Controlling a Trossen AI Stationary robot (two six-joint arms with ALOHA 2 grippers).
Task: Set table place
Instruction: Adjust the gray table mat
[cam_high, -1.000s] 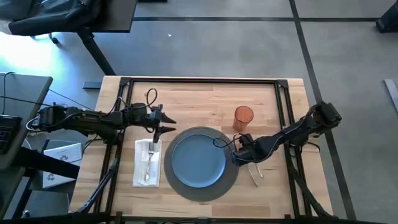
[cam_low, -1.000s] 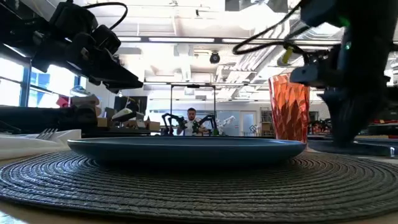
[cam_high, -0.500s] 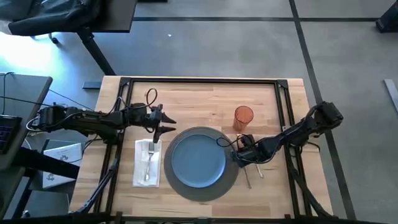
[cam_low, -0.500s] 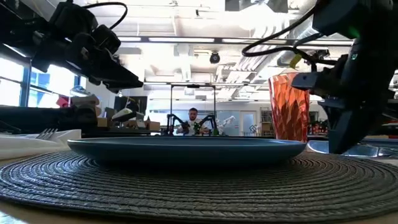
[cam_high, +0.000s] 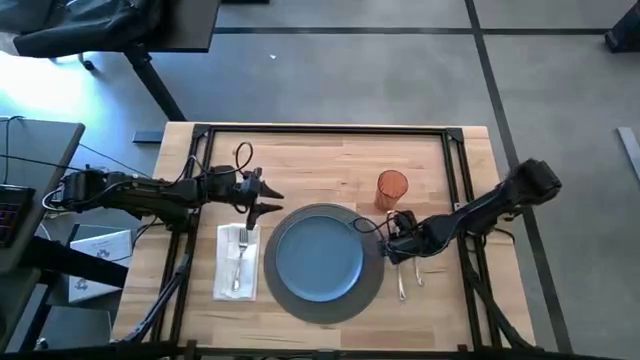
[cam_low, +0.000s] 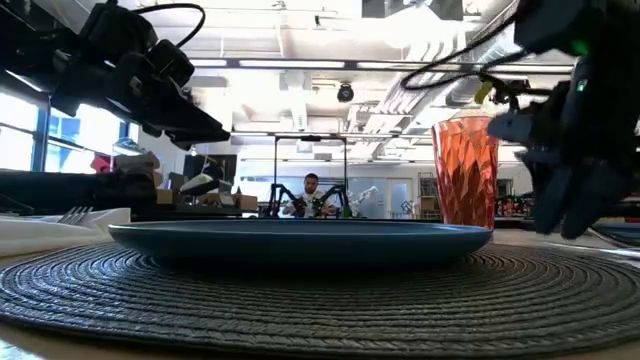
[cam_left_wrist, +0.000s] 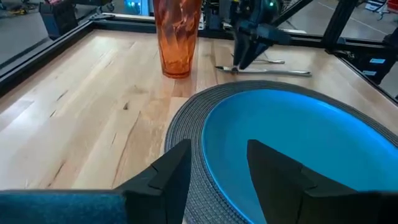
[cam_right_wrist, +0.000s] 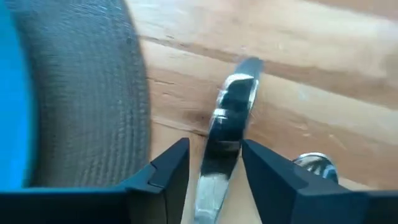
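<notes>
Placemat (cam_high: 372, 290): on table (cam_high: 320, 155), centre-front, blue plate (cam_high: 318, 255) on it; just left of my R gripper (cam_high: 395, 250).
R gripper: low over the wood beside mat edge, fingers (cam_right_wrist: 168, 171) apart, holding nothing; knife (cam_right_wrist: 225, 134) lies between/below them, spoon (cam_right_wrist: 314, 163) just beyond.
Glass (cam_high: 391, 188): orange, upright, just behind R gripper.
L gripper (cam_high: 272, 201): I see it parked above napkin (cam_high: 236, 262) w/ fork (cam_high: 240, 255), fingers apart, empty.

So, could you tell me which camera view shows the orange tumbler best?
The left wrist view: the orange tumbler stands close and unobstructed on the table. The high view shows its rim and side from above, the low view hides its base behind the plate, and the right wrist view misses it.
</notes>
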